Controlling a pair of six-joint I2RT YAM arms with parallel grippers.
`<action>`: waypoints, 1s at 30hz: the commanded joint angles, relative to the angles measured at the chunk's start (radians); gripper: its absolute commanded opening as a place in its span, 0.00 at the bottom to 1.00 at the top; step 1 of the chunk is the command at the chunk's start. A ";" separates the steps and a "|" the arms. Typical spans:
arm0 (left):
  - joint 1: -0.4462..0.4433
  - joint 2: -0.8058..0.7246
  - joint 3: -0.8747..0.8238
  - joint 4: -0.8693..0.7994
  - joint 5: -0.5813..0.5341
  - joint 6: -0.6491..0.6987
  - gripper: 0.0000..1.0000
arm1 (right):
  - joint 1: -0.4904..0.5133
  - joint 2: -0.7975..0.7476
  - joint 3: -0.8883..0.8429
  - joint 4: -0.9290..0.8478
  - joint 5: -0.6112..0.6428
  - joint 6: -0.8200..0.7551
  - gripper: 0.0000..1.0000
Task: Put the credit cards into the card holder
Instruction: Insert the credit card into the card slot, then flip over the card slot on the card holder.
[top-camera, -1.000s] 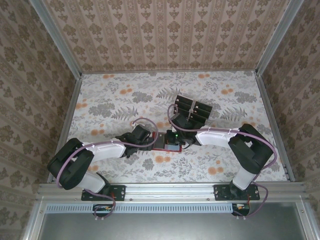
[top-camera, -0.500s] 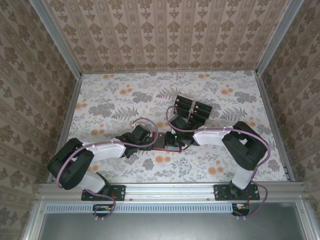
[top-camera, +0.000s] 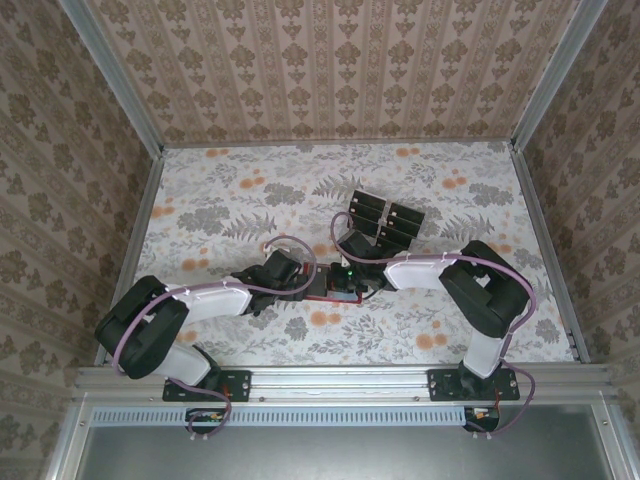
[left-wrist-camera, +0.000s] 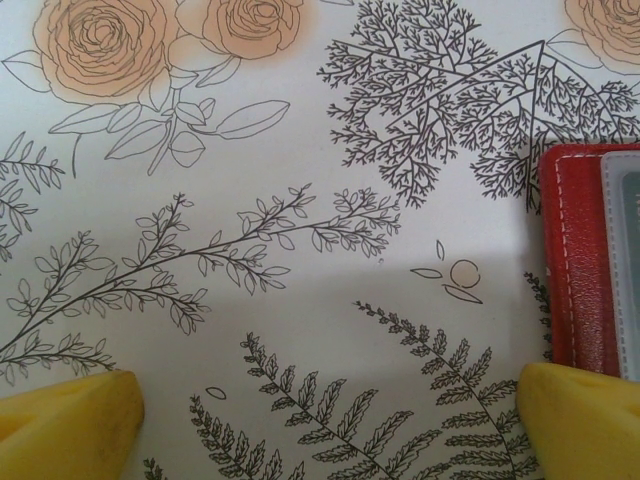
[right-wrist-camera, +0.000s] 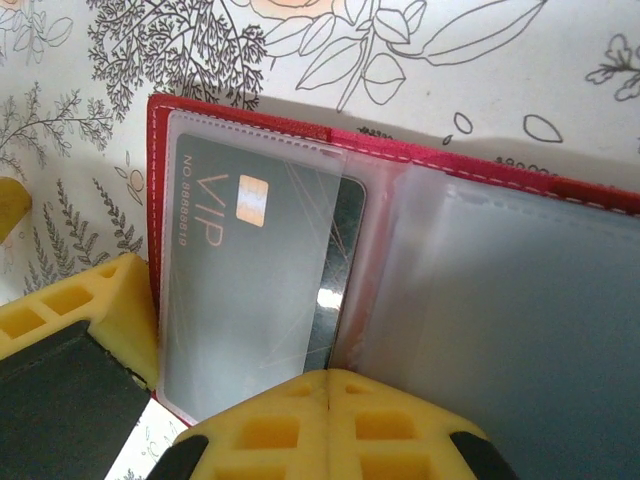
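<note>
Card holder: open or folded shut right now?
Open. The right wrist view shows the red card holder spread open, clear inner sleeves exposed, a VIP card in one sleeve.

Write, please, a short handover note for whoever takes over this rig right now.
Left gripper: open, low over the table, beside the card holder's left edge.
Right gripper: shut, at the opened card holder.
Done: one VIP card sits in the left clear sleeve.
Left: the other credit cards, farther back on the table, need loading.
</note>
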 joint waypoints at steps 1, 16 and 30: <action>-0.003 0.032 -0.027 0.041 0.078 -0.015 1.00 | 0.002 0.021 0.023 -0.006 -0.025 0.013 0.02; 0.004 -0.262 -0.054 -0.141 -0.013 -0.047 1.00 | -0.016 -0.201 0.054 -0.227 0.100 -0.092 0.42; 0.001 -0.318 -0.029 -0.183 0.011 -0.068 1.00 | -0.013 -0.127 0.090 -0.321 0.222 -0.186 0.48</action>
